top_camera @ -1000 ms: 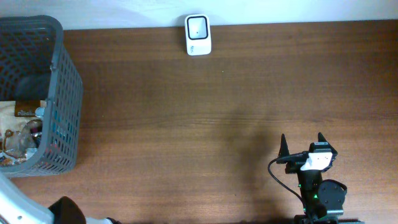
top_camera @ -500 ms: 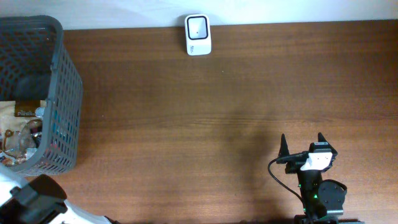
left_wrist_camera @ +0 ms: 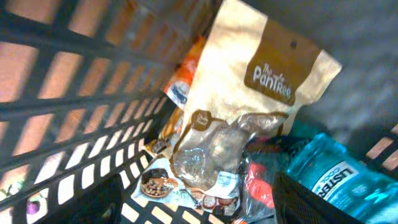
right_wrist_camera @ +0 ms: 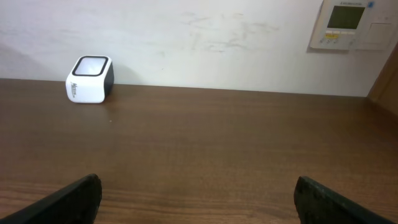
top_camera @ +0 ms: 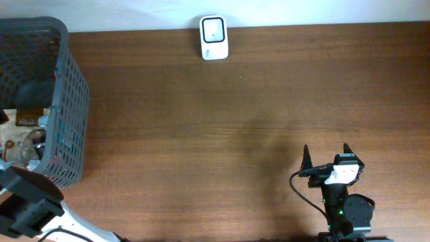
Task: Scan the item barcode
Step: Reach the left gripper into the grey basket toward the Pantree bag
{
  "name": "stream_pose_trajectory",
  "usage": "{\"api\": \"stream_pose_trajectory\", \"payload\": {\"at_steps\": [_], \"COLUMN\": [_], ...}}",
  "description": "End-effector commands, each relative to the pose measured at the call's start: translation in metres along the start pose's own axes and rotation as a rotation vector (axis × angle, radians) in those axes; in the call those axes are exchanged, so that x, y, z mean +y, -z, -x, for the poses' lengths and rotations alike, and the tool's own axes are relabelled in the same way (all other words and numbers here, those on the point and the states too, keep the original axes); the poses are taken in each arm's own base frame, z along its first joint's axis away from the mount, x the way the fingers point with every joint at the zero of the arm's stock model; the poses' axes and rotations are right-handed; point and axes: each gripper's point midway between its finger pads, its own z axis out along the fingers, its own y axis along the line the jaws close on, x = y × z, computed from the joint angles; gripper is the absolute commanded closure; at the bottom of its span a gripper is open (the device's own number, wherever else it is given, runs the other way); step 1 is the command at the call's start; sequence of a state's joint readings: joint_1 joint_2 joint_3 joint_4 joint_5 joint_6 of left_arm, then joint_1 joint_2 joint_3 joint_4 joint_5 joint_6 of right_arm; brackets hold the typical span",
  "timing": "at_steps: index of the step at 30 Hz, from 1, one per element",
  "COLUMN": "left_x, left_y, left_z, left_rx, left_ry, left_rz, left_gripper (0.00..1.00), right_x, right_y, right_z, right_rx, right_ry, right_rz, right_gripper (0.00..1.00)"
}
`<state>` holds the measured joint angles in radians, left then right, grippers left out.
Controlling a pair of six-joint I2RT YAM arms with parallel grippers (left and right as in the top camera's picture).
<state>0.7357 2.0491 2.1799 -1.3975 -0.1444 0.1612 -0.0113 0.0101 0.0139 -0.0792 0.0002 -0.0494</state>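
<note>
Two dark fingers (left_wrist_camera: 93, 202) of the left gripper (left_wrist_camera: 199, 190) stand spread wide at the bottom of the left wrist view, with nothing pinched between them. They hang over a tan Pan Tree pouch (left_wrist_camera: 249, 106) that lies inside the grey basket (top_camera: 67, 94) among other packets, a blue Listerine bottle (left_wrist_camera: 336, 177) just beside it. The right gripper (top_camera: 327, 158) is likewise spread and empty, low over the table (top_camera: 201, 134) at the near right, facing the white scanner (top_camera: 214, 37) at the far edge. Since a second ago the left arm has swung from the near-left corner toward the basket; the right arm has not moved.
</note>
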Motion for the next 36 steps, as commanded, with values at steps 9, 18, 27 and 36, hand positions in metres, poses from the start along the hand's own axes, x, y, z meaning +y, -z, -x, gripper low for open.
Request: {"api": "stream_pose_trajectory", "payload": {"at_steps": [9,18,27,36], "left_x": [-0.021,-0.028,-0.038,-0.047], "left_y": [-0.054,-0.092,-0.115,-0.127], "left_z": [-0.020,-0.027,-0.043,-0.048], "left_rx": [0.100,0.091,0.116,0.107], "left_ry": [-0.173,-0.179,-0.184,-0.181], "left_rz": [0.132,0.129,0.098,0.057], "left_gripper": [0.10,0.01,0.01,0.02], "right_x": [0.000,0.000,0.000,0.000], "right_y": [0.000,0.000,0.000,0.000], "right_z": [-0.003,-0.003,-0.003,-0.003], "right_rx": [0.005,0.005,0.005,0.005], "right_ry": [-0.001,-0.001,-0.001,-0.001], "right_rz": [-0.002,-0.002,-0.002,-0.002], "right_gripper": [0.01,0.02,0.02,0.02]}}
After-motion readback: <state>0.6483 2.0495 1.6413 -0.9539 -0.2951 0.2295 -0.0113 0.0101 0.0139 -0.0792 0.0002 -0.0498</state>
